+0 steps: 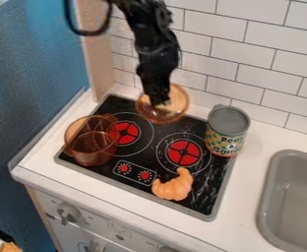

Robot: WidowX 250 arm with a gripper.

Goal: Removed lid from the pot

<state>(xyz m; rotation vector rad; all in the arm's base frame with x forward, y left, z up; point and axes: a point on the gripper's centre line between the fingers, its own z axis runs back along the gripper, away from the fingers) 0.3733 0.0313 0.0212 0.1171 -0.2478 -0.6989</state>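
With 12 o'clock at the top of the camera view, we read the coming move from the gripper (160,102): the pot (90,143) lies toward 8 o'clock, well apart from it, standing upright on the left part of the stove top (138,191). The amber lid (174,112) is right at the fingers, which look narrow and closed on its middle; it shows as a round disc about them, over the stove's back edge, in front of the tiled wall (261,69). Being round, it gives us no long axis to line up, so what counts for us is its bearing from the pot, about 2 o'clock. The lid is off, and we judge that only the setting down is left. We cannot tell how high it hangs, so we would lower it gently and keep its rim away from that 8 o'clock side, where it might catch the pot. The can (225,130) stands toward 4 o'clock and the toy croissant (173,186) lies near 6, so a drift either way could knock one of them. With only the one arm (157,47), coming in from 12 o'clock, we have no choice of side to make.
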